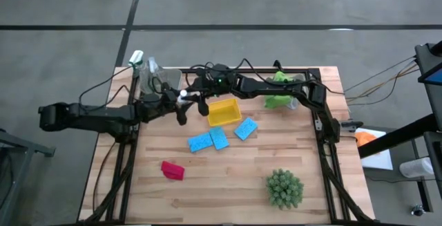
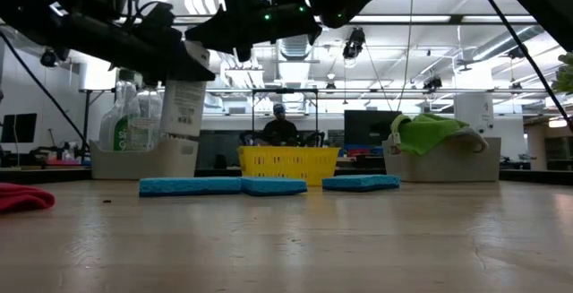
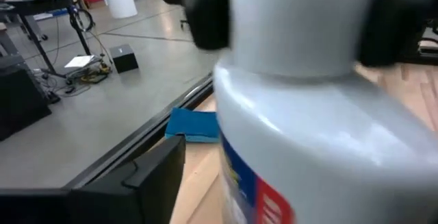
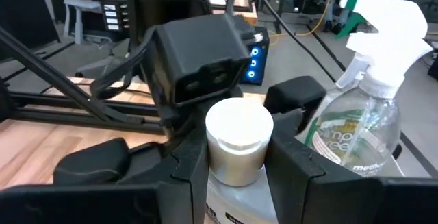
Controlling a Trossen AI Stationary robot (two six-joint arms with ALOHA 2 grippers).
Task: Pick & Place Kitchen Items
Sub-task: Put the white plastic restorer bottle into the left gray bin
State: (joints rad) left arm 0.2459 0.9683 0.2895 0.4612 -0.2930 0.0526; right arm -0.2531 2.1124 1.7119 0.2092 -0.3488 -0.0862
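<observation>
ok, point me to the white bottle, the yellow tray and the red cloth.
white bottle (image 4: pixel 239 142), right wrist view, on its cap.
yellow tray (image 1: pixel 225 111), high view, on its floor.
red cloth (image 1: pixel 172 170), high view, on its middle.

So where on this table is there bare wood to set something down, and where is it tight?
Bare wood lies between the magenta cloth and the spiky plant, along the near edge, and right of the blue sponges. It is crowded at the far edge: both grippers meet around the white bottle beside the yellow tray, with the spray bottle close by.
</observation>
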